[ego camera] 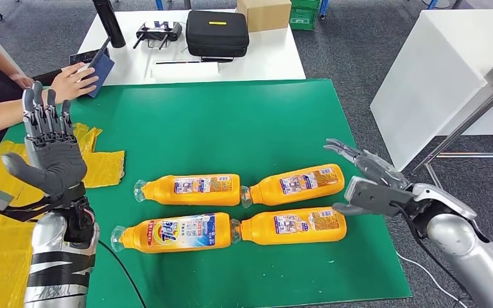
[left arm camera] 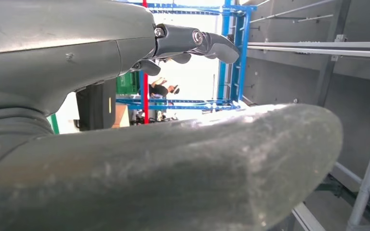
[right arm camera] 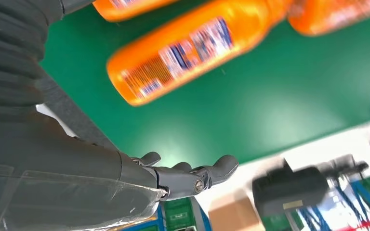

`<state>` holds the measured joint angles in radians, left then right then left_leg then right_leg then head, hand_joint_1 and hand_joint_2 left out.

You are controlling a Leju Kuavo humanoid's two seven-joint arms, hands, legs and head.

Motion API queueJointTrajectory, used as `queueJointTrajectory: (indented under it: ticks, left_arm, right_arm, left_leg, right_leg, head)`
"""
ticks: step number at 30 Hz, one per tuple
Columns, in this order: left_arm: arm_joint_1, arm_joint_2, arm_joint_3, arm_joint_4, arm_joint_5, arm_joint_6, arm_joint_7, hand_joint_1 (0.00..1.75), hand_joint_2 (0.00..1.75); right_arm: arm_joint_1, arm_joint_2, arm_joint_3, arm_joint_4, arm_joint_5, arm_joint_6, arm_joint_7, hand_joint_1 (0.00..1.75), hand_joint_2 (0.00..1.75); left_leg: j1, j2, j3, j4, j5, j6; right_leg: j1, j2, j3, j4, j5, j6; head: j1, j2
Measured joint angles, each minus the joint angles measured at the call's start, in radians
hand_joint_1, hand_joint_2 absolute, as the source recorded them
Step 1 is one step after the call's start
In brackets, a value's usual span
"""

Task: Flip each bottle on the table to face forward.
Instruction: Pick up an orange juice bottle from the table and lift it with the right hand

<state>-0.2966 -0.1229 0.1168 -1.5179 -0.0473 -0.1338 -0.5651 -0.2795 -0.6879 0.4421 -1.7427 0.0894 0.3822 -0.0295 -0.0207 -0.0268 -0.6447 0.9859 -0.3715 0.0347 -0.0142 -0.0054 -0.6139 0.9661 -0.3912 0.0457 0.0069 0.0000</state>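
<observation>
Four orange bottles lying on their sides in two rows on the green desk, caps pointing left. Left robot hand raised upright, fingers spread wide, holding nothing. Right robot hand open and empty, just beside the bases of the right-side bottles.

Glossy orange plastic bottles with paper-like labels; matt green mat; crinkled yellow film.
</observation>
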Motion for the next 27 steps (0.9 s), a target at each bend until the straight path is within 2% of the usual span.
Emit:
queueJointTrajectory:
  ticks: [5, 9, 14, 21, 24, 27]
  left_arm:
    - [0.0, 0.0, 0.001, 0.013, -0.001, 0.003, 0.004, 0.0, 0.0]
    - [-0.002, -0.004, 0.001, 0.028, -0.001, 0.001, 0.012, 0.0, 0.0]
    - [-0.004, -0.006, 0.001, 0.045, -0.001, 0.002, 0.014, 0.0, 0.0]
    - [-0.004, -0.008, 0.001, 0.061, -0.001, 0.004, 0.015, 0.0, 0.0]
    - [-0.004, -0.008, 0.001, 0.065, -0.001, 0.005, 0.019, 0.0, 0.0]
    - [-0.004, -0.01, 0.001, 0.068, -0.001, 0.004, 0.024, 0.0, 0.0]
  right_arm:
    - [0.072, -0.033, 0.037, -0.046, 0.125, -0.005, 0.02, 0.0, 1.75]
    - [0.086, -0.025, 0.123, -0.027, 0.269, -0.014, 0.044, 0.0, 1.75]
    - [0.088, -0.019, 0.209, 0.002, 0.297, -0.028, 0.043, 0.0, 1.75]
    - [0.089, -0.049, 0.254, 0.005, 0.317, -0.034, 0.06, 0.0, 1.75]
    - [0.088, -0.051, 0.269, 0.015, 0.368, -0.048, 0.076, 0.0, 1.75]
    - [0.084, -0.03, 0.287, 0.052, 0.438, -0.077, 0.085, 0.0, 1.75]
  left_leg:
    - [0.0, 0.0, 0.0, 0.0, -0.001, 0.0]
    - [0.0, 0.001, 0.0, 0.0, -0.001, 0.0]
    - [0.0, 0.001, 0.0, 0.0, -0.001, 0.0]
    - [0.0, 0.001, 0.0, 0.0, -0.001, 0.0]
    - [0.0, 0.001, 0.0, 0.0, -0.001, 0.0]
    - [0.0, 0.001, 0.0, 0.0, -0.001, 0.0]
  right_leg:
    - [0.0, 0.0, 0.0, 0.0, 0.0, 0.0]
    - [0.0, 0.001, 0.0, 0.0, 0.0, 0.0]
    - [0.0, 0.001, 0.0, 0.0, 0.0, 0.0]
    - [0.0, 0.001, 0.0, 0.0, 0.0, 0.0]
    - [0.0, 0.001, 0.0, 0.0, 0.0, 0.0]
    - [0.0, 0.001, 0.0, 0.0, 0.0, 0.0]
  head:
    - [0.0, 0.0]
    - [0.0, 0.0]
    - [0.0, 0.0]
    - [0.0, 0.0]
    - [0.0, 0.0]
    - [0.0, 0.0]
